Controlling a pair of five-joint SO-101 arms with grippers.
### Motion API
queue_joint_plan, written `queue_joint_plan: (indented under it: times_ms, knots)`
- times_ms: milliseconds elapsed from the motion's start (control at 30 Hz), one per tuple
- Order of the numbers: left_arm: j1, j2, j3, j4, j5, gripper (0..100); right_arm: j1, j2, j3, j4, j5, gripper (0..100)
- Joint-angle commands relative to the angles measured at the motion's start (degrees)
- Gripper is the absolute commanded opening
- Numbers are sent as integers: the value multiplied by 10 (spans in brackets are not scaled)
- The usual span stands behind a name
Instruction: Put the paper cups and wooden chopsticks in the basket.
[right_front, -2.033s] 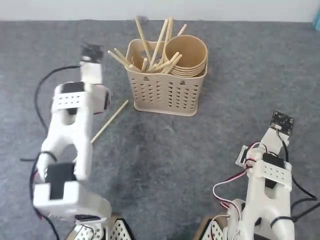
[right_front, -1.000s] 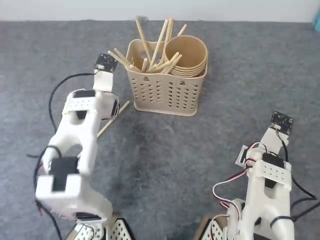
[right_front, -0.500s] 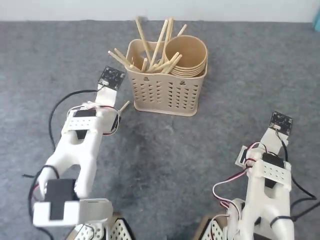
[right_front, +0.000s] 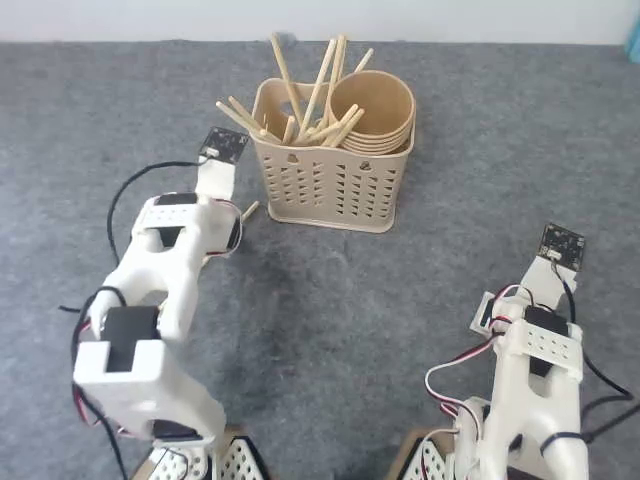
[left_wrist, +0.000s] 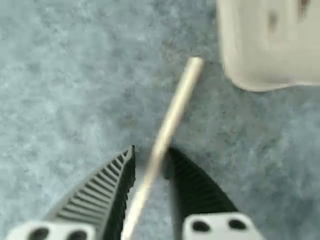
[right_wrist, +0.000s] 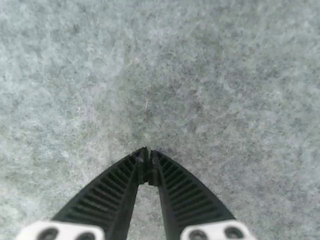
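Right, one basket (right_front: 330, 190) stands at the far middle of the grey mat (right_front: 330, 310), and one stack of paper cups (right_front: 375, 100) sits in its right half; I count about four rims nested together (the lower ones are hard to separate). Wooden chopsticks (right_front: 318, 85) lean every which way out of its left half, roughly ten, though they cross too much for an exact count.

One loose chopstick (left_wrist: 175, 100) lies on the mat just left of the basket, its far tip close to the basket's near-left corner. My left claw (left_wrist: 150, 152) is down over it, fingers a little apart with the stick running between them; one finger seems to touch it, the other stands just off it, so I am not clamped on it.

My right claw (right_wrist: 148, 157) is at the near right, well apart from the basket, with its tips pressed together over bare mat.
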Motion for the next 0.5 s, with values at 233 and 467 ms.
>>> queue_joint_plan:
  times_ms: [233,467]
  knots:
    - [-35,-18,8,40,7,14,3,-16,-2,4,7,8]
    - [-98,-185,8,40,9,14,3,-16,-2,3,7,8]
